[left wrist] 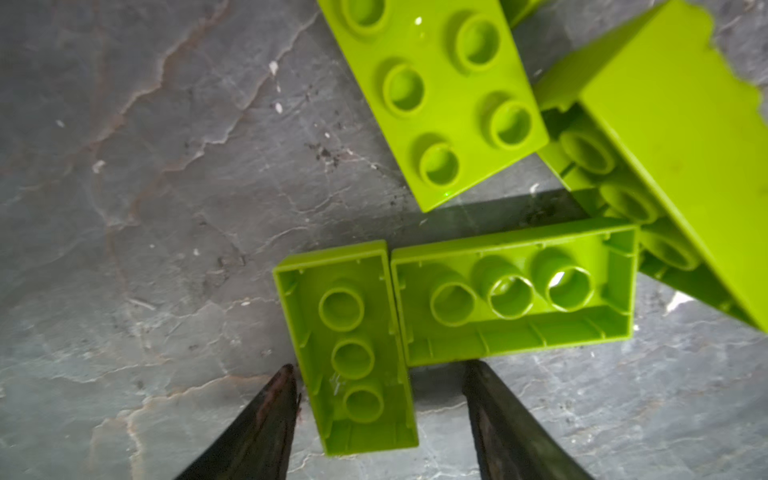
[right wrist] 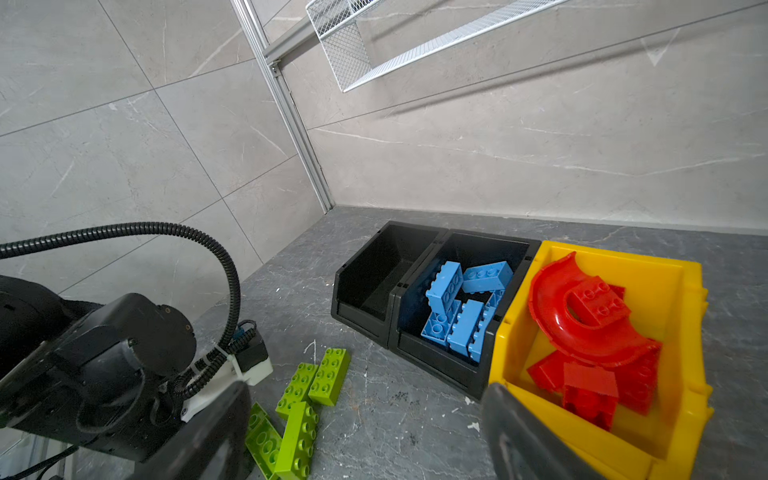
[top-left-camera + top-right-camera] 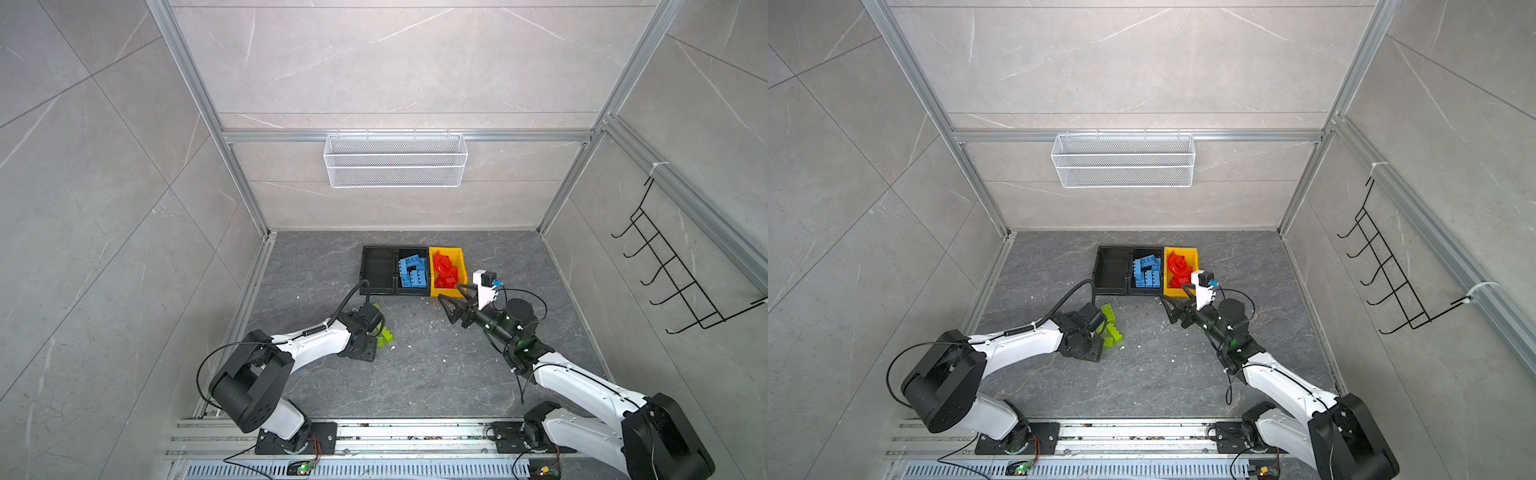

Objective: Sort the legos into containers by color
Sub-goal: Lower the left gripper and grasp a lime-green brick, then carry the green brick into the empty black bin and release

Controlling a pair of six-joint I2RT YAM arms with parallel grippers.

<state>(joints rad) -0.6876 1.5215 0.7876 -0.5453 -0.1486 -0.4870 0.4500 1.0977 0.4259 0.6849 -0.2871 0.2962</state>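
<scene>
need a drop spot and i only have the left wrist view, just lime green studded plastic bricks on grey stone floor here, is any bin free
observer: yes, the left black open-top plastic bin is empty.
operator: what's in the others
observer: the middle black plastic bin holds blue studded plastic bricks, the yellow plastic bin beside it red plastic bricks, some curved.
operator: is the right arm in my way
observer: the right gripper is open and empty by the yellow bin's front edge, apart from the lime green bricks.

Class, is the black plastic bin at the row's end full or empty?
Empty: the end black bin shows only its bare floor.
</scene>
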